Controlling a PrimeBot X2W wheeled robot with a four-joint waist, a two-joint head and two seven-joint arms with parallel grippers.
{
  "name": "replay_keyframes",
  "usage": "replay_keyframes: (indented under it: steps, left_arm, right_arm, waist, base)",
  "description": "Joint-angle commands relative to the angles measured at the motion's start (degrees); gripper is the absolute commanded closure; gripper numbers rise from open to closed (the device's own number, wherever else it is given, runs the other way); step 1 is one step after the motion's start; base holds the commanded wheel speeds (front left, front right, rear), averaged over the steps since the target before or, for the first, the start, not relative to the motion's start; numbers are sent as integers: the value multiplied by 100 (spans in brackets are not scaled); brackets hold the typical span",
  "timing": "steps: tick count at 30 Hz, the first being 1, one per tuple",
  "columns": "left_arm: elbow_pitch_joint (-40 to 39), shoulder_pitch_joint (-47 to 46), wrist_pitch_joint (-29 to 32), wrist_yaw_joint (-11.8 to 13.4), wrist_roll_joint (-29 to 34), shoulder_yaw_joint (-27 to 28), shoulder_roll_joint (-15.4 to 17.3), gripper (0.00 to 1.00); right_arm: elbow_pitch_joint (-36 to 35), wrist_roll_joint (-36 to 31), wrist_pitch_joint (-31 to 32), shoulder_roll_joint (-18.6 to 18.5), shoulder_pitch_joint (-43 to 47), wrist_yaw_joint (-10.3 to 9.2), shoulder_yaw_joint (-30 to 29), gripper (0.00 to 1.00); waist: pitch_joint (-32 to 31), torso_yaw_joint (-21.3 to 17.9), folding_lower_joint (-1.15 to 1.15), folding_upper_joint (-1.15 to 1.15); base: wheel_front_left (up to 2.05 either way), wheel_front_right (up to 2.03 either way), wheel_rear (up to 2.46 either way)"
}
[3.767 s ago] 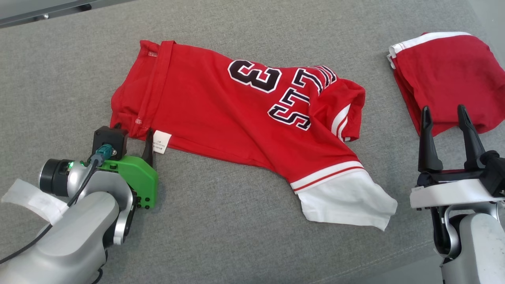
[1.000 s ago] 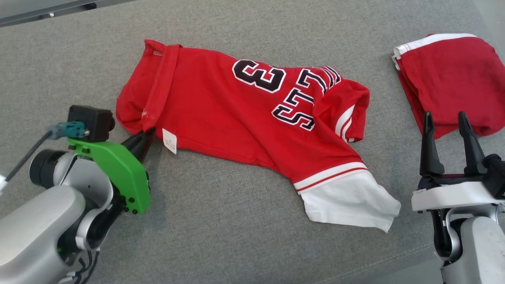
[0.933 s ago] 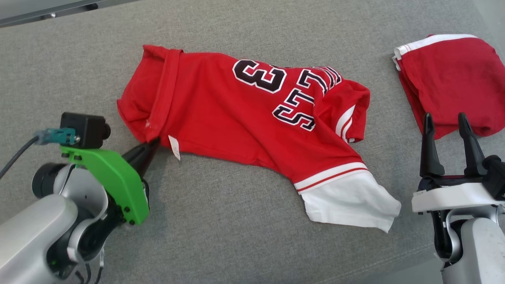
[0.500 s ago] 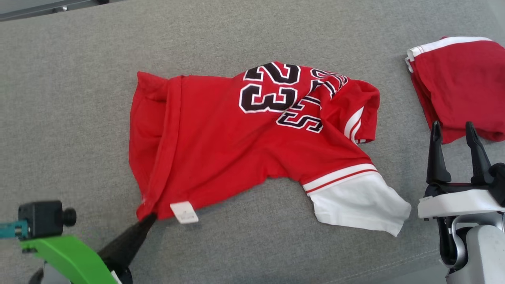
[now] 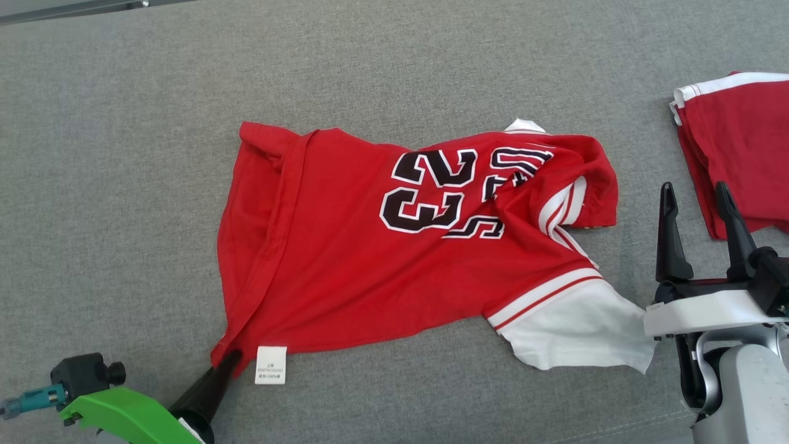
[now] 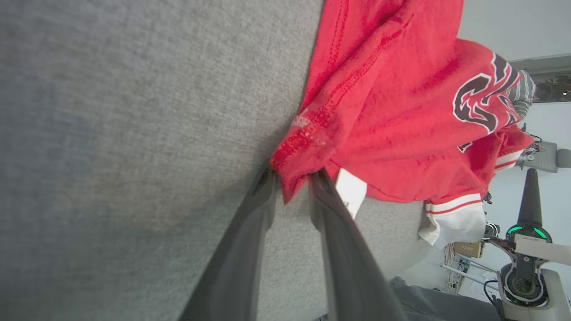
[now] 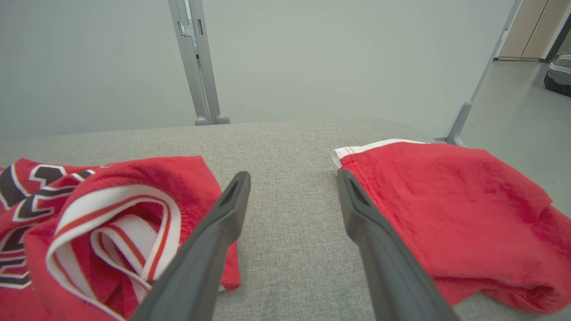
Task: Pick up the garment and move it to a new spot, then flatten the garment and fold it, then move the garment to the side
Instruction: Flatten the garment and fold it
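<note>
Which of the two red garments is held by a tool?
The spread red jersey numbered 23: the left tool pinches its hem corner. The folded red garment is in no tool's grip.

Green bracket (image 5: pixel 123 416), blk fingers (image 5: pixel 669 240)

We see a red garment (image 5: pixel 345 271) with black numerals (image 5: pixel 426 198) edged white and a white sleeve (image 5: pixel 573 333) banded red, its white label (image 5: pixel 271 365), on a speckled grey tabletop (image 5: pixel 123 185); upper right, a second garment (image 5: pixel 739 166), red trimmed white.
</note>
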Motion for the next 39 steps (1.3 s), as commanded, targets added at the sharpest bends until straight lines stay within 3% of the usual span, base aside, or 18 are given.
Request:
replay_keyframes:
  steps: [1,9,17,20,24,30,34,36,37,39]
  left_arm:
    - [73,-115,-30,-71,44,15,-45,0]
    - [397,-160,-197,-143,-49,293,-67,0]
    - [286,-168,-323,-5,408,317,97,0]
    - [-39,-196,-272,194,790,126,272,0]
    - [-293,-277,-105,649,1343,-247,395,0]
    - [-73,-379,-98,1011,1580,-377,192,0]
    - [88,-410,-45,1111,1681,-484,77,2]
    - [157,-423,-16,1122,1753,-545,42,38]
    - [157,-423,-16,1122,1753,-545,42,38]
    - [235,-427,5,1100,1791,-581,4,67]
  right_arm:
    - [-16,-69,-16,-16,-5,-2,-9,0]
    - [-8,-95,-16,-15,117,-2,-24,0]
    - [14,-98,-16,-14,128,-2,8,0]
    - [3,-103,-16,-15,151,-2,-18,0]
    - [2,-65,-16,-15,152,-2,-11,0]
    - [-1,-44,-16,-14,138,-2,-5,0]
    - [-21,-60,-16,-14,112,-2,-1,0]
    - [-29,-49,-16,-14,108,-2,-10,0]
    - [-29,-49,-16,-14,108,-2,-10,0]
    - [-30,-35,-16,-14,123,-2,-14,0]
  waist:
    - [-17,15,0,47]
    - [-53,59,0,47]
    - [-135,16,0,47]
    - [-143,13,0,47]
    - [-131,-2,0,47]
    - [-123,-9,0,47]
    - [-135,-55,0,47]
    - [-121,-73,0,47]
    - [-121,-73,0,47]
    - [-111,-89,0,47]
  base:
    - [0,0,0]
    - [0,0,0]
    - [0,0,0]
    - [0,0,0]
    - [0,0,0]
    - [0,0,0]
    - [0,0,0]
    - [0,0,0]
    - [0,0,0]
    - [0,0,0]
